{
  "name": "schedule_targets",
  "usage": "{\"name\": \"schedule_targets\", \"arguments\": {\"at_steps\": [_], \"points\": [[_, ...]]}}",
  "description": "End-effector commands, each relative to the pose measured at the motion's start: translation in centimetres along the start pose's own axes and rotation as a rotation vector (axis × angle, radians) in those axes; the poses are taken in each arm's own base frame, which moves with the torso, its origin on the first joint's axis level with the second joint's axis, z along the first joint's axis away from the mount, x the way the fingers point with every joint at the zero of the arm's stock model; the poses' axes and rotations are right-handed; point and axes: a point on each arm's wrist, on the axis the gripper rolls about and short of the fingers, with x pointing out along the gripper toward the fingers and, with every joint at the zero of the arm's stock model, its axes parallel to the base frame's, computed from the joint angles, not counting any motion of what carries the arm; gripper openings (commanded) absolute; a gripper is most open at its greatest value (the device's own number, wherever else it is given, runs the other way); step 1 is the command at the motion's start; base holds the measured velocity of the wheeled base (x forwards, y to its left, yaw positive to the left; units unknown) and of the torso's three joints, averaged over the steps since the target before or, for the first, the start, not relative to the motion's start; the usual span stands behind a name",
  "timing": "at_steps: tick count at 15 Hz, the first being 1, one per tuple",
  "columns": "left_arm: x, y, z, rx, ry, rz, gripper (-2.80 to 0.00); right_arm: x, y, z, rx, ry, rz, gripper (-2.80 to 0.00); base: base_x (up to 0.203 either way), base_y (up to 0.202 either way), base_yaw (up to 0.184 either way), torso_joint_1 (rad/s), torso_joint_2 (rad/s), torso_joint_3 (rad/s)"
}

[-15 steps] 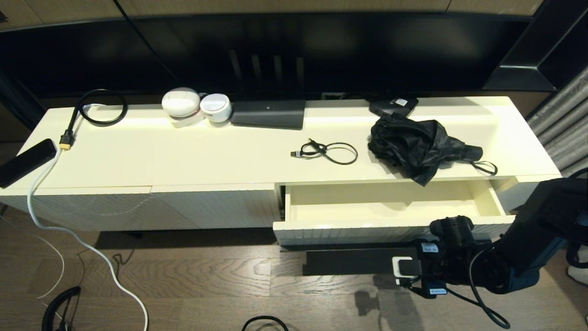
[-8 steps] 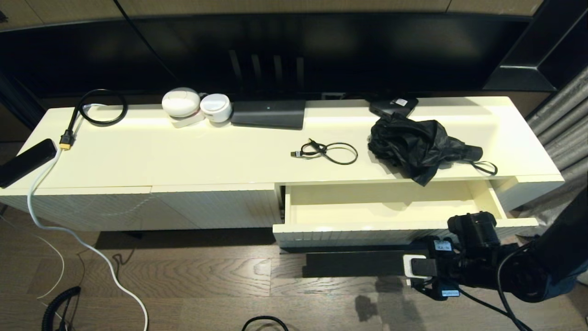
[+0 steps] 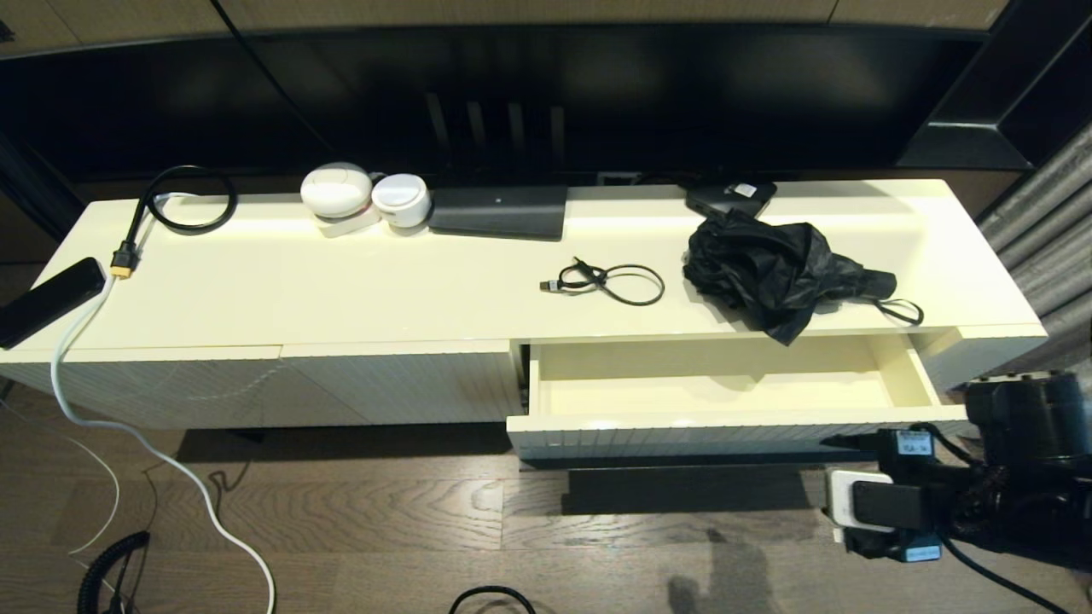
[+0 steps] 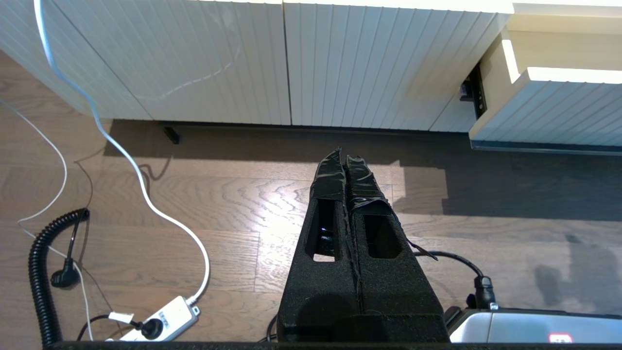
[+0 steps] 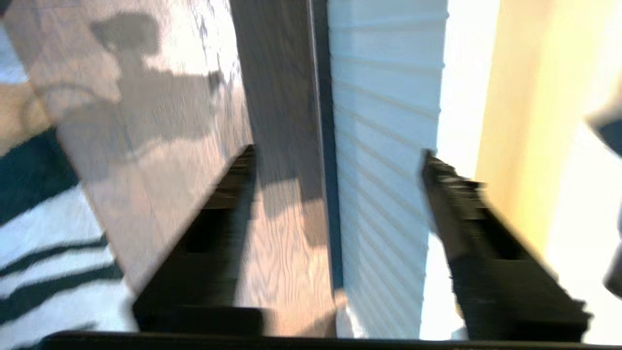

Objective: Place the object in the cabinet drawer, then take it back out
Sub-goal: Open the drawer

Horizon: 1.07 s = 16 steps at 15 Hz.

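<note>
The cabinet drawer (image 3: 725, 396) stands pulled out at the right of the cream cabinet, its smooth inside bare. Its ribbed front (image 5: 384, 170) carries a dark handle strip (image 5: 320, 146) along the lower edge. A crumpled black umbrella (image 3: 781, 269) lies on the cabinet top just above the drawer, and a small black cable (image 3: 610, 281) lies to its left. My right gripper (image 5: 338, 150) is open and holds nothing. My right arm (image 3: 1007, 503) hangs low by the drawer's right front corner. My left gripper (image 4: 342, 154) is shut over the floor, out of the head view.
On the cabinet top (image 3: 341, 290) sit two white round devices (image 3: 363, 194), a dark flat box (image 3: 499, 211), a black cable loop (image 3: 192, 198) and a black remote (image 3: 47, 300). A white cord (image 3: 162, 452) and a power strip (image 4: 160, 318) lie on the wooden floor.
My right arm has risen by the drawer front. The drawer stays open and the left arm is still.
</note>
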Motion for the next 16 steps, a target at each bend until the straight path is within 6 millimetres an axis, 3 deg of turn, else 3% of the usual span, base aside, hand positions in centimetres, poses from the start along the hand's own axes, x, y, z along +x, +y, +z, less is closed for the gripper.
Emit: {"name": "schedule_targets", "arguments": {"at_steps": [1,4,7,11,16], "points": [[0.0,0.0,0.0,-0.001,-0.001,0.001,-2.8,-5.4,-0.9,0.6,-0.006,0.006,-0.05,-2.8,0.0,0.0,0.0,0.0,0.0,0.0],[0.0,0.0,0.0,-0.001,-0.001,0.002,-2.8,-8.8,-1.9,1.0,0.015,0.058,0.0,-2.8,0.0,0.0,0.0,0.0,0.0,0.0],[0.0,0.0,0.0,-0.001,0.0,0.0,-2.8,-8.8,-3.5,1.2,0.013,0.098,-0.012,-2.8,0.0,0.0,0.0,0.0,0.0,0.0],[0.0,0.0,0.0,-0.001,-0.001,0.002,-2.8,-4.6,-6.2,1.5,0.006,0.133,0.042,-2.8,0.0,0.0,0.0,0.0,0.0,0.0],[0.0,0.0,0.0,-0.001,-0.001,0.0,-2.8,2.7,-9.6,1.9,-0.013,0.144,0.095,-2.8,0.0,0.0,0.0,0.0,0.0,0.0]]}}
